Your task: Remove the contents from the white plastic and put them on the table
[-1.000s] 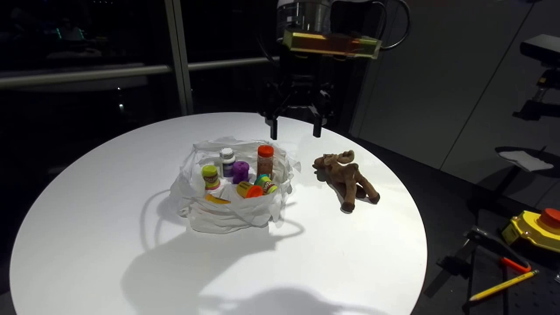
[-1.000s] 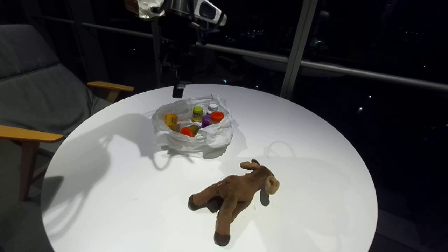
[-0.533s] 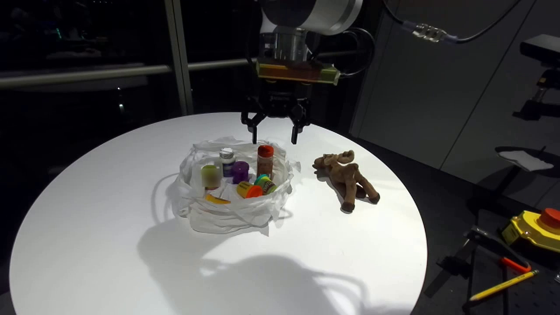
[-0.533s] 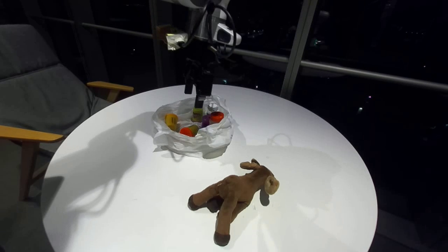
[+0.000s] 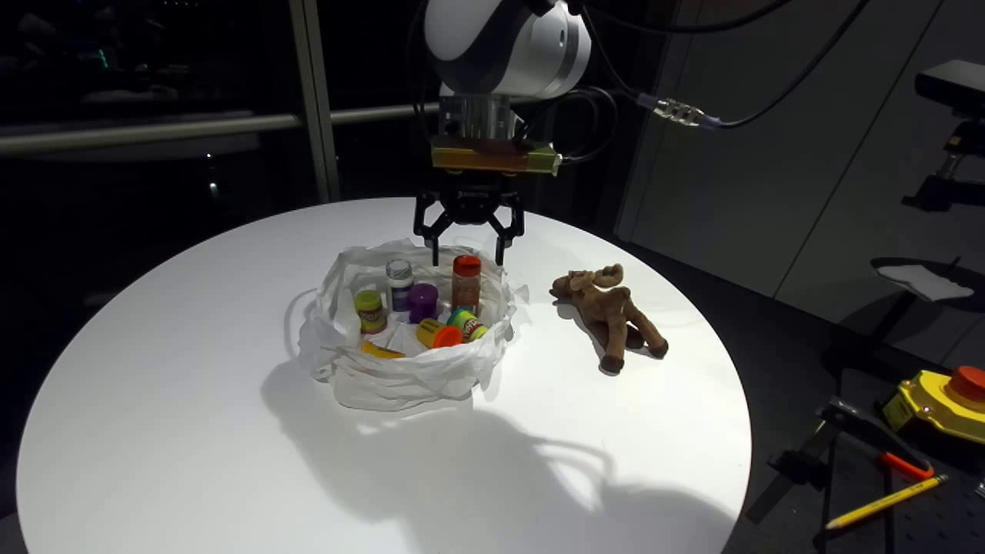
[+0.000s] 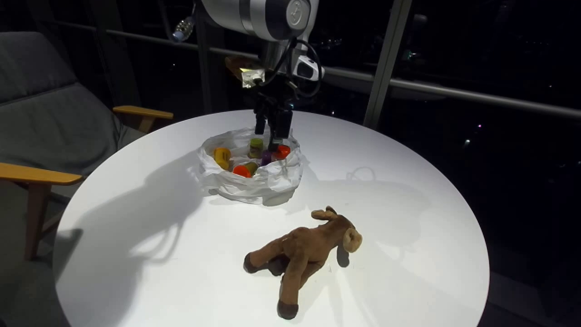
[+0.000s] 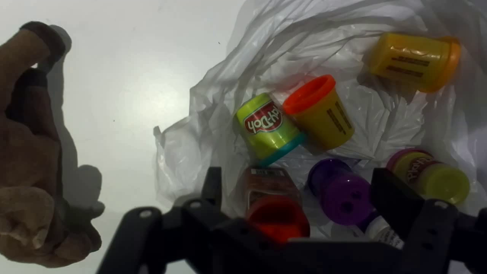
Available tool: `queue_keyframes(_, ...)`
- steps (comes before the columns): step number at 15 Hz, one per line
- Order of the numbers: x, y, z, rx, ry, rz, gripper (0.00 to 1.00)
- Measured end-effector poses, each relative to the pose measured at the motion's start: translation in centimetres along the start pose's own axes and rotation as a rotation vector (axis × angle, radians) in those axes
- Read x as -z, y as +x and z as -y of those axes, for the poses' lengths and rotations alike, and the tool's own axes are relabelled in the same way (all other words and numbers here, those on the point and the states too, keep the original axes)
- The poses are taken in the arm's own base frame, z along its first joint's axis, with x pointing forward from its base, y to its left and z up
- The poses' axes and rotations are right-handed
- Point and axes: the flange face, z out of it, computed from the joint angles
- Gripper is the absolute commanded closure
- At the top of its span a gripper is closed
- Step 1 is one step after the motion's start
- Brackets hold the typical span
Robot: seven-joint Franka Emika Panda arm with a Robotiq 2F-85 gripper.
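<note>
In an exterior view, left to right: plastic bag (image 5: 400, 386), open, on white tabletop (image 5: 154, 385); inside, green tub (image 5: 371, 312), yellow tub (image 5: 381, 351), white-capped bottle (image 5: 400, 288), purple tub (image 5: 423, 304), orange-lidded tub (image 5: 440, 335), red-capped jar (image 5: 466, 288), teal-lidded tub (image 5: 470, 326). Over the bag, black fingers (image 5: 435, 251) wide apart. Far right, outside the bag, brown plush animal (image 5: 606, 306) directly on tabletop.

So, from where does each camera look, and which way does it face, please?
In an exterior view: set higher than the table, facing down at the white bag, plush toy on its right in the picture; arm and claw show.
In an exterior view: also higher, facing down; plush toy nearer than the white bag, chair at picture left; arm and claw show.
Wrist view: on the wrist, facing down into the white bag; only the claw shows, fingers apart.
Both exterior views share table, white bag, plush toy and claw.
</note>
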Motion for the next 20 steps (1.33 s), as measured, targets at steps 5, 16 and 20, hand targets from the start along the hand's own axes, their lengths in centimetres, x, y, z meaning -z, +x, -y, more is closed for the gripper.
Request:
queue_keyframes(5, -1.4, 1.9, 0.5, -0.007, -0.021, 0.014, 0.08)
queue_keyframes(16, -2.0, 4.5, 1.2, -0.073, -0.03, -0.007, 0.76)
queue_keyframes(20, -1.6, 4.5, 1.4, -0.075, -0.026, -0.012, 0.76)
